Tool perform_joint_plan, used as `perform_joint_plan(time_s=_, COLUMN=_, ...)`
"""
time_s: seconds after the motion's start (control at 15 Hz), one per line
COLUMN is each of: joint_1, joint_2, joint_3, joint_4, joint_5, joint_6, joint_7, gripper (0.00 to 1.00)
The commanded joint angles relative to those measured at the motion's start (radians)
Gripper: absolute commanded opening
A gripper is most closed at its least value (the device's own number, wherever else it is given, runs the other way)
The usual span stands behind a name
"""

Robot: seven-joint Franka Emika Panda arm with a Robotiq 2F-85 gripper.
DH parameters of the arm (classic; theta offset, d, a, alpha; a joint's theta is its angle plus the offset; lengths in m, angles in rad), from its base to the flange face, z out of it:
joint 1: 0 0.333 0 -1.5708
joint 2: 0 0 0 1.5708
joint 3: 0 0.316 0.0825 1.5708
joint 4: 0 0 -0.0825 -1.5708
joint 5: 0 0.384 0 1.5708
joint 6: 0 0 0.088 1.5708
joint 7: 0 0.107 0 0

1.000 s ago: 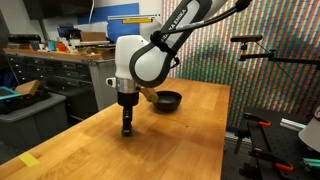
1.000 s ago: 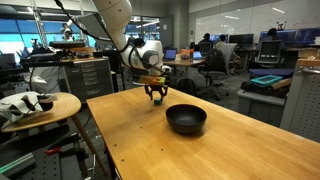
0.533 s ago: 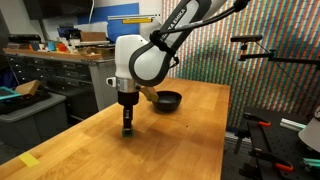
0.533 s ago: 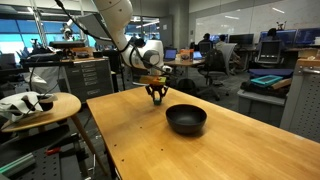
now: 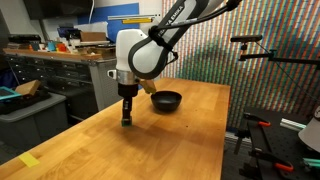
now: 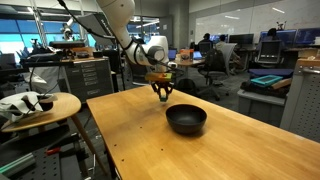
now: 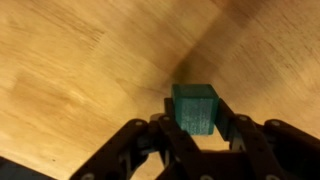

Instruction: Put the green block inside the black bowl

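My gripper [image 7: 195, 112] is shut on the small dark-green block [image 7: 194, 106], which sits between the two black fingers above the wooden table. In an exterior view the gripper [image 5: 127, 117] hangs a little above the table top, nearer the camera than the glossy black bowl [image 5: 167, 100]. In an exterior view the gripper [image 6: 162, 95] is behind and just left of the black bowl [image 6: 186, 119], lifted above the table. The bowl looks empty. The block is small but can be made out in both exterior views.
The wooden table [image 5: 150, 145] has a flat yellow piece [image 5: 29, 159] near its front left corner. A round side table [image 6: 40, 105] with white objects stands beside the table. Cabinets and benches [image 5: 45, 75] stand behind.
The gripper has risen from the table surface with the green block held in it and shifted slightly toward the bowl. The bowl has not moved.
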Motion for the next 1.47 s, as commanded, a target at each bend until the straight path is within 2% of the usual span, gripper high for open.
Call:
perform_joint_plan(time_s=0.0, joint_1=-0.02, joint_2=-0.051, joint_3=-0.012, joint_4=0.03, joint_5=-0.019, joint_6=-0.06, joint_7=0.016, gripper=0.18)
perform_joint_plan(time_s=0.27, joint_1=-0.045, joint_2=-0.112, joint_3=-0.029, joint_4=0.031, joint_5=-0.018, joint_6=-0.097, joint_7=0.017, gripper=0.18)
perform_joint_plan(time_s=0.67, joint_1=-0.082, joint_2=-0.208, joint_3=-0.075, joint_4=-0.032, joint_5=-0.021, joint_6=-0.126, joint_7=0.039, gripper=0.17)
perform_joint_plan(time_s=1.4, joint_1=-0.119, joint_2=-0.332, joint_3=-0.159, joint_4=-0.24, joint_5=-0.043, joint_6=-0.099, joint_7=0.146, gripper=0.17)
